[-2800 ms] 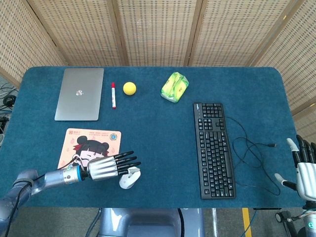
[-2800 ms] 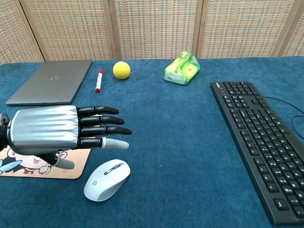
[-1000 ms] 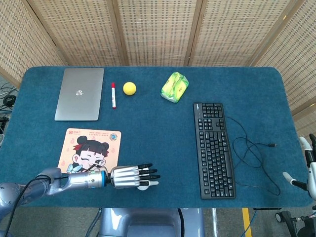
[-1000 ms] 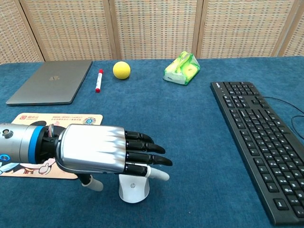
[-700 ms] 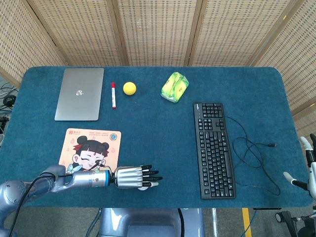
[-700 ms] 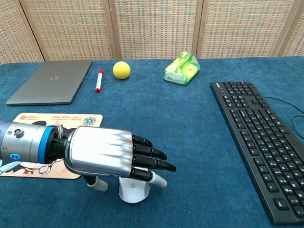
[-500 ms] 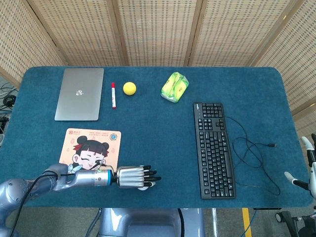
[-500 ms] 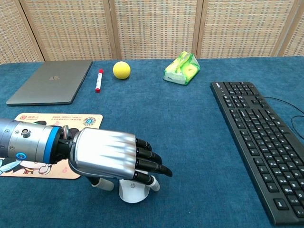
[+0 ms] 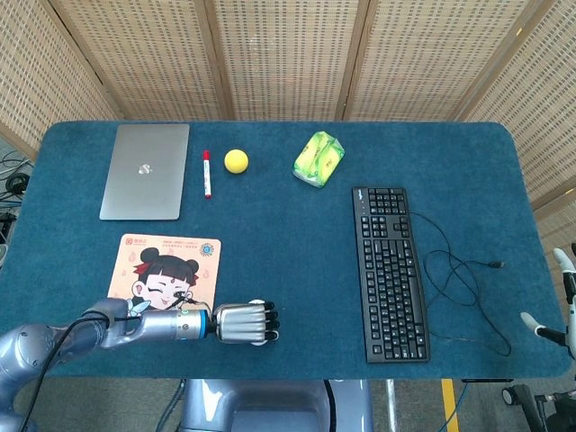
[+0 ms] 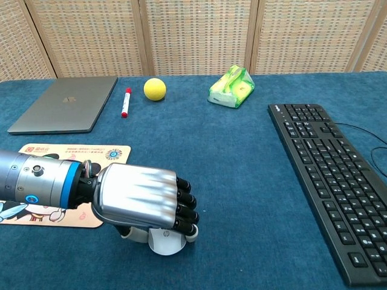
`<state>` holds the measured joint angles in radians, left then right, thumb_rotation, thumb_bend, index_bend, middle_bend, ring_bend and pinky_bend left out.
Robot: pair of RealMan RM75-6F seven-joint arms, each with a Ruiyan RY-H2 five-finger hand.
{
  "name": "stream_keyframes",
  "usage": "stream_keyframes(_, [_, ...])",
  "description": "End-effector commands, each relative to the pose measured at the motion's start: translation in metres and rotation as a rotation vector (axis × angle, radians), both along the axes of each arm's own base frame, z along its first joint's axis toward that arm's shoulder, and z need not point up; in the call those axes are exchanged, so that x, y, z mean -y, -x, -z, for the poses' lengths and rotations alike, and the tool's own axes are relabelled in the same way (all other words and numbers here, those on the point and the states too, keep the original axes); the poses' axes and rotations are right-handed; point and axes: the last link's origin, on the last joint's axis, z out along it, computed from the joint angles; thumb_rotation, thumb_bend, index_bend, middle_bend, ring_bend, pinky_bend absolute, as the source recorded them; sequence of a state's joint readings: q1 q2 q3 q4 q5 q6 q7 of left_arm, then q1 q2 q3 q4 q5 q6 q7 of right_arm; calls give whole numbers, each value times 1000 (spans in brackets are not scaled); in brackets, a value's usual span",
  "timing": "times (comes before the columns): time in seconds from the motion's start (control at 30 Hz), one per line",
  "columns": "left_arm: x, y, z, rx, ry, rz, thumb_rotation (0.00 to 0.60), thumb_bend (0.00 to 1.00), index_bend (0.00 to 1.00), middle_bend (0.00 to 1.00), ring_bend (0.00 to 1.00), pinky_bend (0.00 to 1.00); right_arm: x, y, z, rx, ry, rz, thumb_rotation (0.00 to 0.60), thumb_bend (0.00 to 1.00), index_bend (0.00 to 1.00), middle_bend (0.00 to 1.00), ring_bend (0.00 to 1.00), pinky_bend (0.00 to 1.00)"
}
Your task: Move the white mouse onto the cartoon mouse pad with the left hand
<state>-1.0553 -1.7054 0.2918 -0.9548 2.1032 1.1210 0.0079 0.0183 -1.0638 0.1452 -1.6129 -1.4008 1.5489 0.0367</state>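
Observation:
My left hand [image 9: 241, 322] lies palm down over the white mouse [image 10: 166, 241], fingers curled around its front and sides, gripping it on the blue cloth. Only the mouse's near end shows under the hand [image 10: 145, 198] in the chest view; in the head view the hand hides nearly all of it. The cartoon mouse pad [image 9: 166, 268] lies just left of and behind the hand, its right edge [image 10: 78, 151] beside my wrist. At the far right edge, my right hand [image 9: 560, 301] shows only in part, off the table, fingers apart and holding nothing.
A silver laptop [image 9: 145, 171], a red marker [image 9: 207, 174], a yellow ball [image 9: 236, 160] and a green packet [image 9: 319, 158] line the back of the table. A black keyboard [image 9: 389, 270] with a loose cable [image 9: 459, 279] lies to the right.
My left hand came from beside the mouse to over it, lowered, and its straight fingers have curled down around the mouse. The mouse turned to point away from me.

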Motion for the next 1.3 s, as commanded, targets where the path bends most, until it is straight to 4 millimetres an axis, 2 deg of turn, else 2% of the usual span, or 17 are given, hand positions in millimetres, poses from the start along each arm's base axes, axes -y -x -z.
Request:
stream_keyframes(0.03, [-2, 3, -4, 11, -8, 10, 600, 334, 601, 424, 425, 371, 0, 0, 0, -1, -1, 0, 600, 0, 53, 0, 0, 0])
stream_keyframes(0.23, [-7, 12, -16, 55, -11, 30, 600, 331, 623, 445, 445, 380, 0, 0, 2, -5, -4, 2, 600, 0, 52, 0, 0, 0])
stream_keyframes(0.4, [-16, 28, -41, 107, -7, 60, 600, 324, 623, 445, 445, 380, 1, 2, 2, -16, -3, 13, 600, 0, 53, 0, 0, 0])
stream_keyframes(0.5, [-24, 49, -64, 114, -13, 83, 600, 319, 623, 445, 445, 380, 2, 4, 3, -25, -1, 24, 600, 0, 53, 0, 0, 0])
stream_keyframes(0.63, [-32, 94, -104, 78, -60, 19, 600, 317, 623, 445, 445, 380, 3, 6, 6, -48, 2, 44, 600, 0, 52, 0, 0, 0])
stream_keyframes(0.73, [-32, 115, -121, 59, -91, -22, 600, 310, 623, 445, 445, 380, 5, 7, 10, -67, -4, 57, 600, 0, 52, 0, 0, 0])
stream_keyframes(0.9, [-30, 133, -131, 59, -115, -125, 600, 328, 623, 445, 445, 380, 8, 9, 16, -100, -8, 81, 600, 0, 52, 0, 0, 0])
stream_keyframes(1.1, [-32, 140, -136, 55, -116, -177, 600, 312, 623, 445, 445, 380, 13, 9, 20, -120, -5, 97, 600, 0, 52, 0, 0, 0])
stream_keyframes(1.3, [-45, 145, -146, 1, -168, -190, 600, 289, 623, 445, 445, 380, 18, 10, 22, -121, -9, 105, 600, 0, 52, 0, 0, 0])
